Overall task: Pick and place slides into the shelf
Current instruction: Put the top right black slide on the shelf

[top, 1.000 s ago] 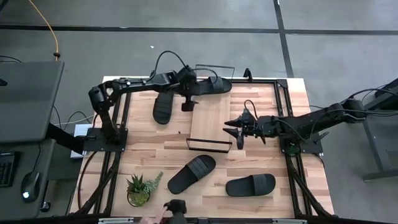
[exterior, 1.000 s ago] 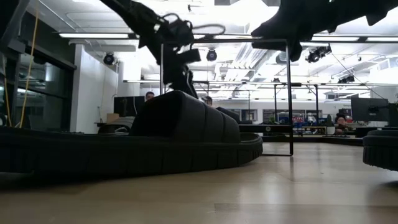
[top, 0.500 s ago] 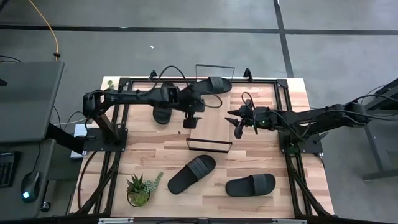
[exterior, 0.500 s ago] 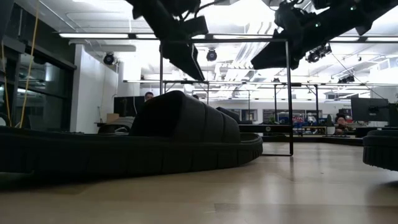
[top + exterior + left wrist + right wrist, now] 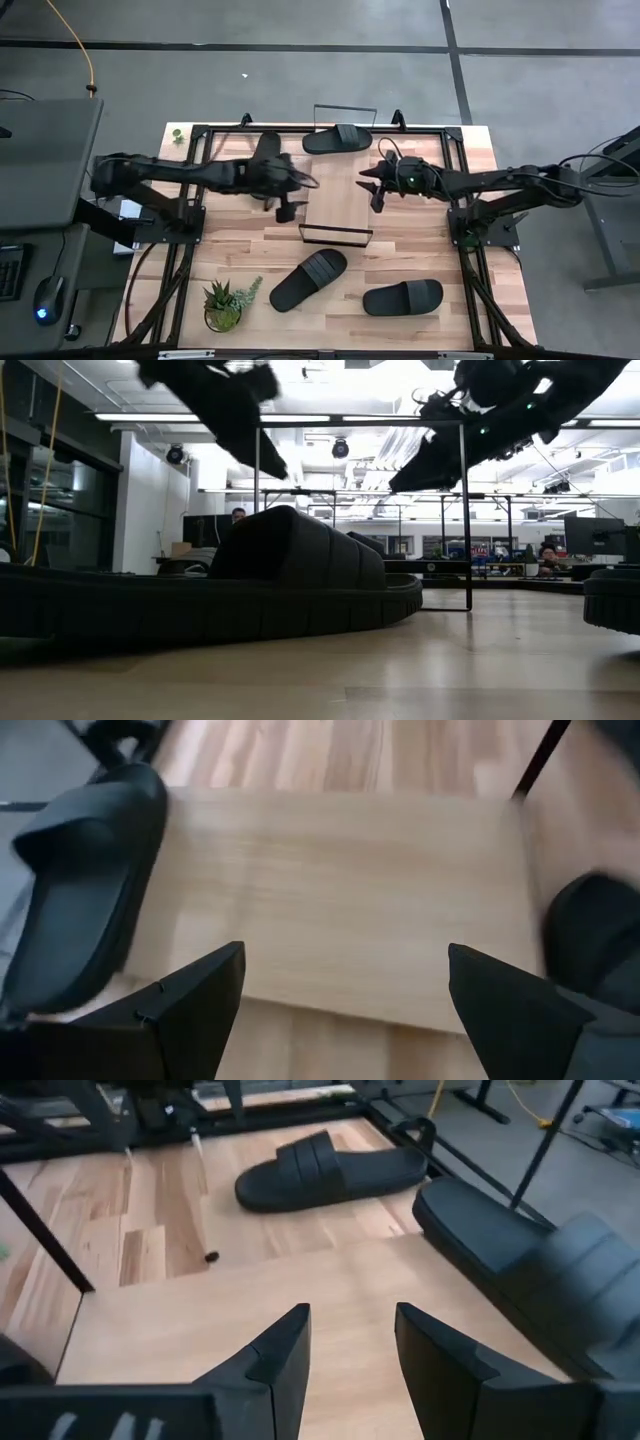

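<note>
Counting 4 slides [image 5: 337, 139], 1 shelf [image 5: 338, 205]

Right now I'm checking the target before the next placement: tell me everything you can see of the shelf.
The shelf is a long rectangular light-wood board in a thin black wire frame whose end hoops stand upright. It lies flat mid-table. One black slide lies across its far end; the rest of the board is bare. The left gripper and right gripper flank it, not touching.

Matt black slides [image 5: 337, 139]; shelf [image 5: 338, 195] of pale wood (thin wire frame).
</note>
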Motion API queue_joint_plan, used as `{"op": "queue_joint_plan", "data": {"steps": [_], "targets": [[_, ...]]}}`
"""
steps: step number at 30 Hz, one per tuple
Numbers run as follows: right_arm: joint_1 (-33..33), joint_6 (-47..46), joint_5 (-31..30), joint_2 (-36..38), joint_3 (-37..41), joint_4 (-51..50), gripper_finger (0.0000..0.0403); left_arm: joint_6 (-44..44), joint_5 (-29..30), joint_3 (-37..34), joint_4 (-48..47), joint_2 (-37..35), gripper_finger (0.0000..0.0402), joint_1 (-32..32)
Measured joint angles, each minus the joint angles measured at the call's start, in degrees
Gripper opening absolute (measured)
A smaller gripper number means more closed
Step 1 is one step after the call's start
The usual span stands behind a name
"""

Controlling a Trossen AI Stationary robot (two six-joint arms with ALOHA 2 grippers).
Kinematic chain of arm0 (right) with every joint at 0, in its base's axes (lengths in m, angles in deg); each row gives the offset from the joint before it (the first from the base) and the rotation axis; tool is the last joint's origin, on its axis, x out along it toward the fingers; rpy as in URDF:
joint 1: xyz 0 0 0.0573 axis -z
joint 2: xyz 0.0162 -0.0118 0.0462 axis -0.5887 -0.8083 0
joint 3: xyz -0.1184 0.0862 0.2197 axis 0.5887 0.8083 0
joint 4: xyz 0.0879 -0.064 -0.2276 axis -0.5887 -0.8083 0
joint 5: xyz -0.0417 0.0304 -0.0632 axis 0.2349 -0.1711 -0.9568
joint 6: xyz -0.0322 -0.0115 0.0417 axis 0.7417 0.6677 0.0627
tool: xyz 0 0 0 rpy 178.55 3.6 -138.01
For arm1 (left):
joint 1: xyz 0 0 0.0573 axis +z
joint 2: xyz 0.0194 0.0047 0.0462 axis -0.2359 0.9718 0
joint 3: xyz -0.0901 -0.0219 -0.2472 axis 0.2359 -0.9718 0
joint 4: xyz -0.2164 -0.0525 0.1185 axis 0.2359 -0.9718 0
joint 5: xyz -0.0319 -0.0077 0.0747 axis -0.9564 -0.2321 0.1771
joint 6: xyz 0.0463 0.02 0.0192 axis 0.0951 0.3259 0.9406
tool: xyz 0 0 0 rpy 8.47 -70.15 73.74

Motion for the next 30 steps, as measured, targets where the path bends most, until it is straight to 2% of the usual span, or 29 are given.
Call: {"op": "queue_joint_plan", "data": {"steps": [5,11,17,25,30], "targets": [[3.4,2.6,4.4,-4.5,0.0,2.4,0.0140,-6.1,0.9,-9.9,10.3,-11.2,0.0328,-3.3],[7.3,4.8,8.5,-10.3,-0.4,5.9,0.0140,-7.8,5.4,-15.6,18.1,-20.4,0.0328,-6.9],[10.1,6.7,11.9,-18.3,-7.7,4.6,0.0140,-7.8,5.9,-15.6,17.8,-21.8,0.0328,-7.5],[10.2,11.4,12.3,-29.3,-21.6,-7.4,0.0140,-8.4,5.8,-15.6,11.4,-22.3,0.0328,-7.5],[10.3,12.3,11.8,-33.2,-25.6,-8.0,0.0140,-8.8,6.6,-15.6,10.9,-22.4,0.0328,-7.4]]}}
